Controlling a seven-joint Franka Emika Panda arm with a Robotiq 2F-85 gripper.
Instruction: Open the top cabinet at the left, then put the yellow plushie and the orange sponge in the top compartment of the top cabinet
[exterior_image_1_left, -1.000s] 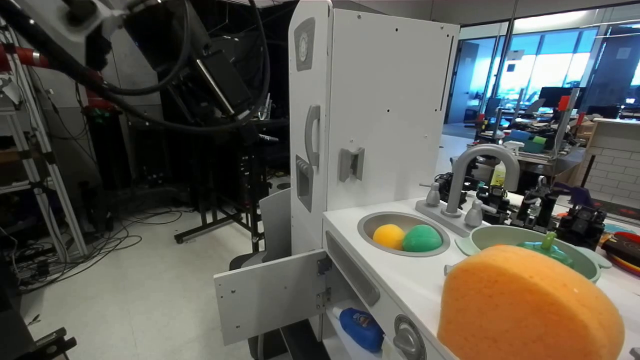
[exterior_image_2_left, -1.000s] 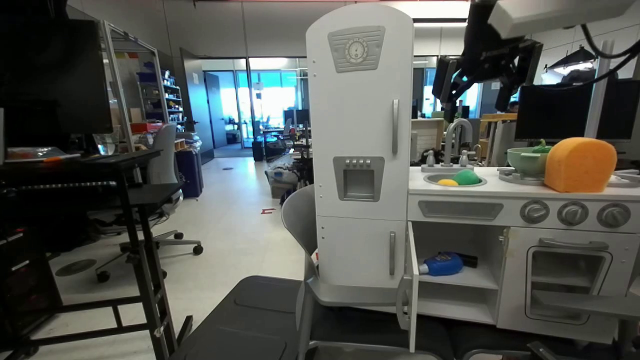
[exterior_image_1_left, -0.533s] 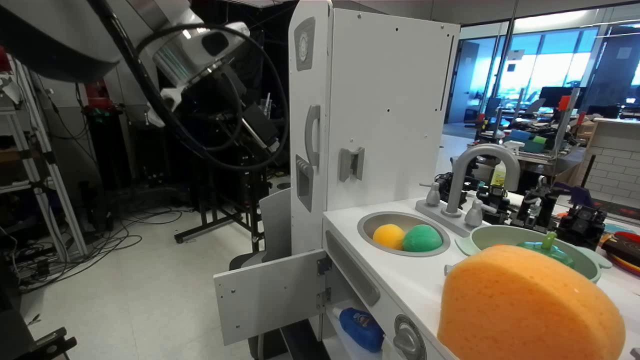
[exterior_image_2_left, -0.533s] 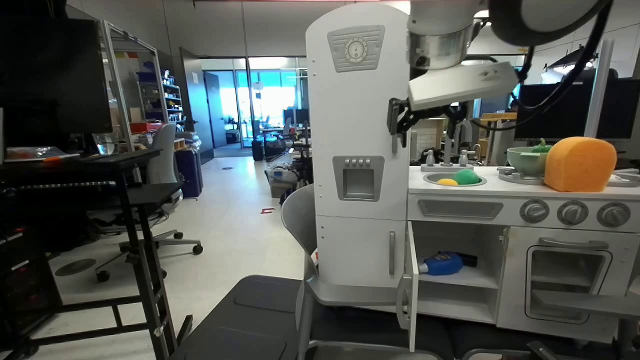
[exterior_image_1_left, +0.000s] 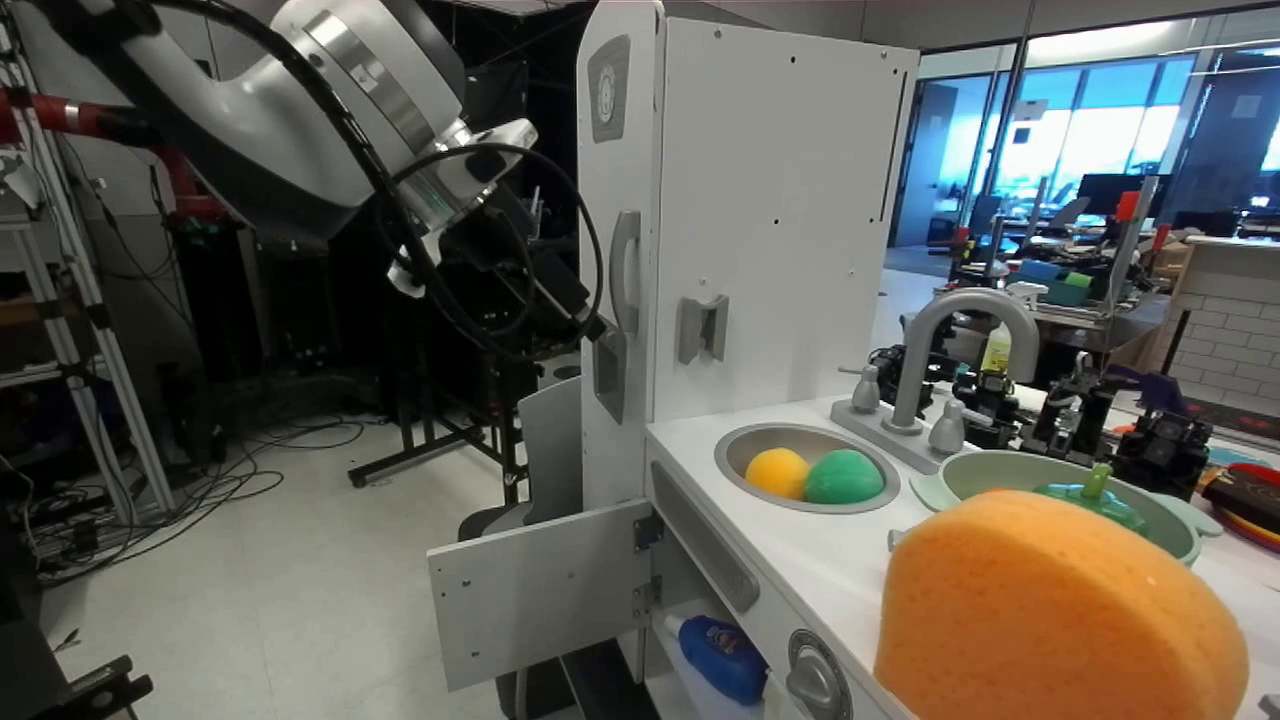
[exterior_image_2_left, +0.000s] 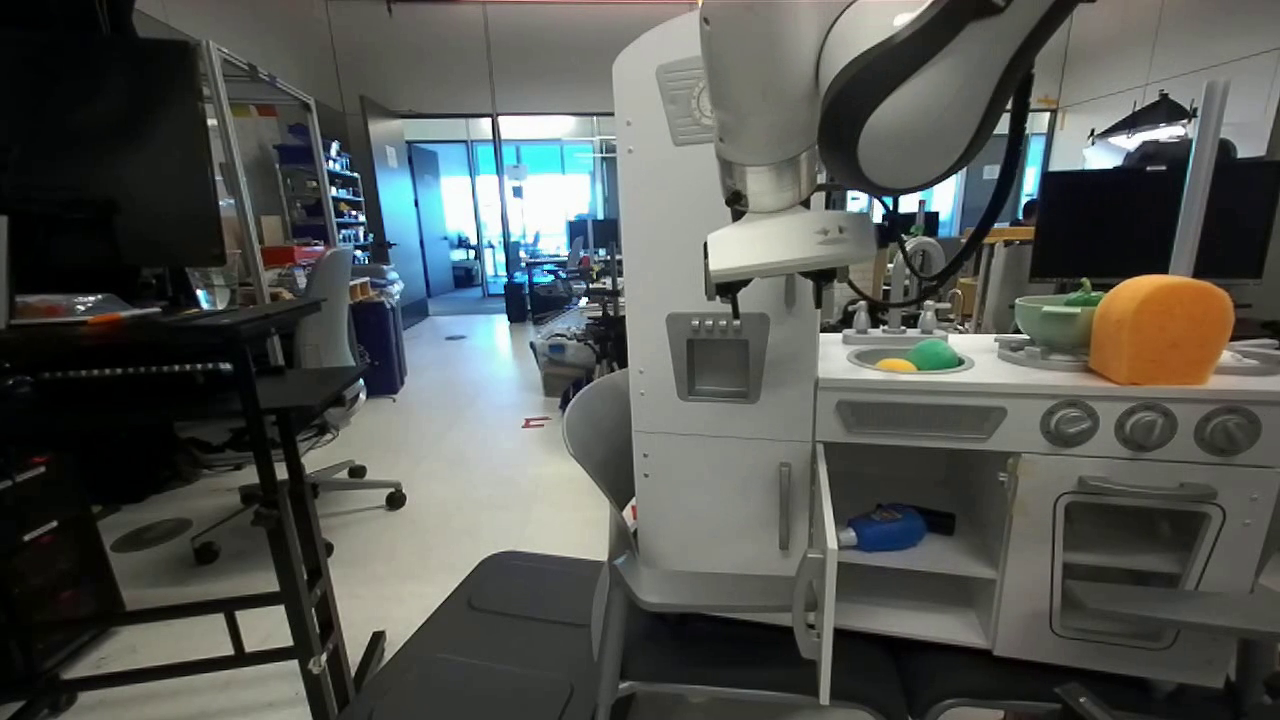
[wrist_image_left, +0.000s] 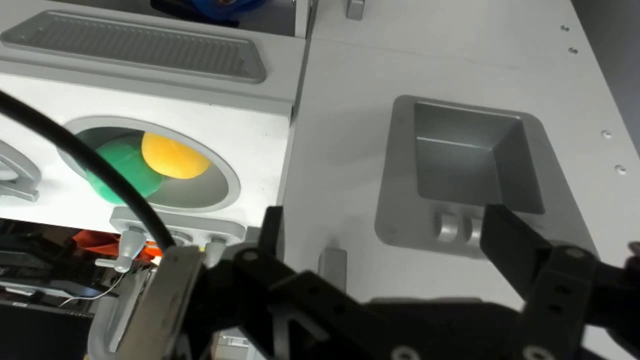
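Note:
The top cabinet (exterior_image_2_left: 655, 250) is tall and white, and its arch-topped door is closed, so the top compartment is hidden. My gripper (wrist_image_left: 385, 217) stands open in front of that door with nothing held. The end of the grey handle (wrist_image_left: 334, 265) shows between its fingers in the wrist view; contact cannot be made out. In an exterior view, the gripper (exterior_image_2_left: 778, 305) partly covers the handle (exterior_image_2_left: 790, 292). The yellow plushie (exterior_image_1_left: 777, 472) lies in the sink, also seen in the wrist view. The orange sponge (exterior_image_1_left: 1060, 610) stands on the counter in both exterior views.
A green rounded toy (exterior_image_1_left: 845, 477) shares the sink (exterior_image_1_left: 735, 440) with the plushie. Beside the sponge sits a pale green pot (exterior_image_2_left: 1050, 318). Below the counter, a low white door (exterior_image_1_left: 545, 590) is swung outward, with a blue bottle (exterior_image_2_left: 888, 528) inside. A grey chair (exterior_image_2_left: 600, 430) stands before the cabinet.
The arm has swung from above the sink side across to the front of the tall cabinet and come lower, the gripper staying open. The toys, sponge and doors have not moved.

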